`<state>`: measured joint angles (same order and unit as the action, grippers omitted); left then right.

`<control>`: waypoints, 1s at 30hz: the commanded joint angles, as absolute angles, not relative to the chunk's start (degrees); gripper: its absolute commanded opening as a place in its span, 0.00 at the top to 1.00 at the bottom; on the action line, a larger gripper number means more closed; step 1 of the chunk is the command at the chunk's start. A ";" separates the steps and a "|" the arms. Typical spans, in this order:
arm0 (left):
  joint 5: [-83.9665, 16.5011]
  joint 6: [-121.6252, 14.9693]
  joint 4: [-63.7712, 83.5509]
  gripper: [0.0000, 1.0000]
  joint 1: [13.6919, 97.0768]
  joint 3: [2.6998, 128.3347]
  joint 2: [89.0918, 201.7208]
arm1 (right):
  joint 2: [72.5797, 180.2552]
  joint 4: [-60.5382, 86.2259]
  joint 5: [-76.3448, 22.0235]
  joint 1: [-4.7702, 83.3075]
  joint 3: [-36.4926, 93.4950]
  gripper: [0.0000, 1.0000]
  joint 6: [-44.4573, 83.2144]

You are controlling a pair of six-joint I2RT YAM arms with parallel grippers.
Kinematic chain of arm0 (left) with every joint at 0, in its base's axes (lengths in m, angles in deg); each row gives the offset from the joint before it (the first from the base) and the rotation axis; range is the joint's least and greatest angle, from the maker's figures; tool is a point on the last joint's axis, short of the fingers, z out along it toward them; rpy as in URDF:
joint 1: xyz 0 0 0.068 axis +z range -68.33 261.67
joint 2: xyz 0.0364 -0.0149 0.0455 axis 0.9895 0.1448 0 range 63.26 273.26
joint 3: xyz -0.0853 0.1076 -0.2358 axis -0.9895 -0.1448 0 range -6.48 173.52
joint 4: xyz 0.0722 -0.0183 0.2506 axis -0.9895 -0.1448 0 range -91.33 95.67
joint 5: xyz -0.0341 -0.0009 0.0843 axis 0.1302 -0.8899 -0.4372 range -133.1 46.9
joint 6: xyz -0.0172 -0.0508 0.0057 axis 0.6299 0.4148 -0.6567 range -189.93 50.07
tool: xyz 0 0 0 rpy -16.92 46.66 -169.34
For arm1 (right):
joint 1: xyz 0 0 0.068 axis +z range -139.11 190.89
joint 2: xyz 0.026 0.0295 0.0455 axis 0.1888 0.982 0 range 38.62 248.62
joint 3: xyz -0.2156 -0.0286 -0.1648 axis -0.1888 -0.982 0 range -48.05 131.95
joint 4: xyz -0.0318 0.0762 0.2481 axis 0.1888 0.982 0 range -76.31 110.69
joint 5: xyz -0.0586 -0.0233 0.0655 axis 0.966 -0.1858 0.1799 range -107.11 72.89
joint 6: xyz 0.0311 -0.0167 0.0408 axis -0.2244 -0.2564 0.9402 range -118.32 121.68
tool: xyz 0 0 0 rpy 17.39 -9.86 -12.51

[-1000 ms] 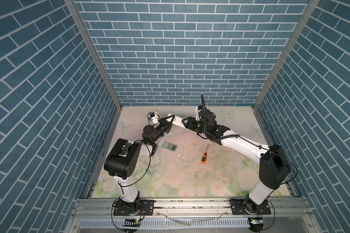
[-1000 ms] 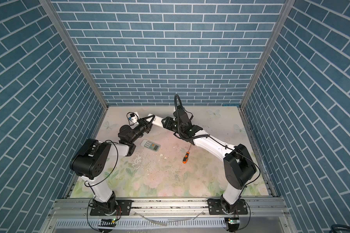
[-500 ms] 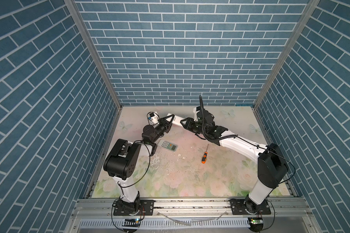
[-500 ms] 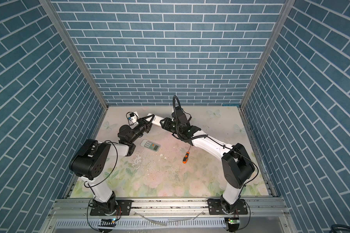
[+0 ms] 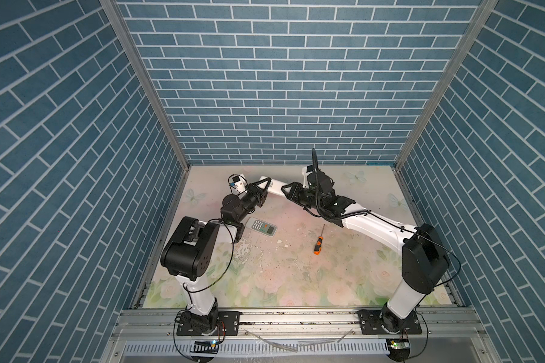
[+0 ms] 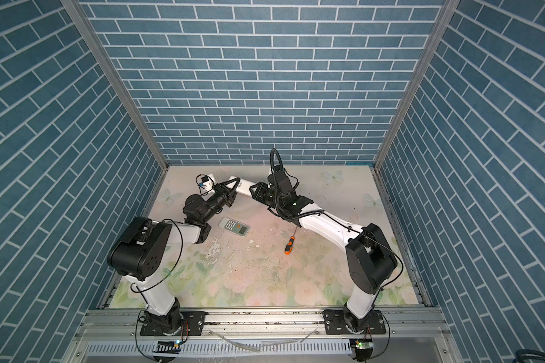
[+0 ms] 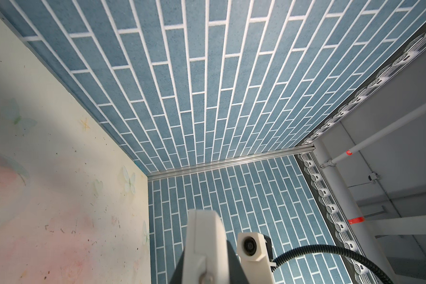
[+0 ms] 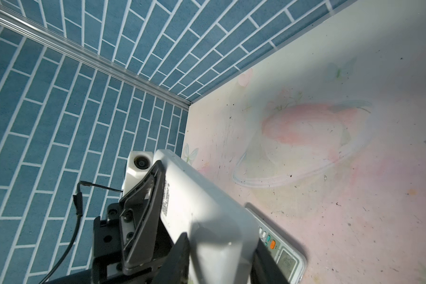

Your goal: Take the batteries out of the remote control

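A white remote control (image 5: pixel 276 185) hangs in the air near the back wall, held between both grippers in both top views. My left gripper (image 5: pixel 262 186) is shut on one end of it; in the left wrist view the remote (image 7: pixel 204 236) rises out of the left gripper (image 7: pixel 207 270). My right gripper (image 5: pixel 289 190) holds the other end. In the right wrist view its dark fingers (image 8: pixel 180 255) press both sides of the remote (image 8: pixel 197 209). The batteries are hidden.
A second grey remote (image 5: pixel 261 227) with keypad and screen lies face up on the floral table, also seen in the right wrist view (image 8: pixel 280 250). An orange-and-black screwdriver (image 5: pixel 318 243) lies right of it. Blue brick walls stand close on three sides.
My right gripper has drawn its jaws in around the remote's end and shifted slightly left. The left gripper keeps the same hold.
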<state>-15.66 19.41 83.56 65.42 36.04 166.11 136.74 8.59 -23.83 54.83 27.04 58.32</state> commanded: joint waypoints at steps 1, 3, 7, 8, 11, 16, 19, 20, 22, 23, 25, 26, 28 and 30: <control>-14.63 19.87 86.28 1.00 64.97 37.64 163.80 | 134.74 8.42 -22.65 55.33 24.74 0.63 57.36; -14.58 20.08 86.27 1.00 64.98 37.80 163.65 | 134.55 8.61 -22.48 55.22 24.60 0.67 57.31; -14.58 20.57 86.27 1.00 64.97 37.74 163.35 | 134.21 8.86 -22.47 55.18 24.11 0.69 57.23; -14.51 20.64 86.27 1.00 64.97 37.78 163.37 | 134.23 8.87 -22.47 55.23 24.03 0.69 57.17; -14.52 20.82 86.27 1.00 64.97 37.51 163.11 | 134.31 8.88 -22.54 55.18 24.28 0.67 57.12; -14.63 21.20 86.27 1.00 64.97 37.11 162.67 | 134.45 8.85 -22.60 55.19 24.46 0.61 57.16; -14.63 21.30 86.29 1.00 65.06 37.42 162.58 | 134.06 9.02 -22.47 55.22 23.99 0.61 57.14; -14.54 21.30 86.28 1.00 65.07 37.53 162.58 | 133.83 9.12 -22.47 55.19 23.81 0.60 57.14; -14.58 21.30 86.27 1.00 65.06 37.55 162.67 | 133.45 9.12 -22.47 55.19 23.33 0.60 57.14; -14.53 21.30 86.31 1.00 65.11 37.55 162.66 | 133.30 9.10 -21.48 55.20 23.11 0.60 57.14; -14.54 21.30 86.27 1.00 65.22 37.55 162.76 | 132.95 9.21 -20.89 55.18 22.64 0.61 57.17; -14.46 21.38 86.27 1.00 65.24 37.57 162.79 | 132.79 9.19 -20.76 55.18 22.47 0.61 57.18; -14.39 21.38 86.27 1.00 65.50 37.51 162.84 | 132.44 9.30 -20.55 55.20 21.96 0.61 57.18; -14.36 21.41 86.27 1.00 65.68 37.49 162.76 | 132.09 9.46 -20.45 55.19 21.54 0.61 57.22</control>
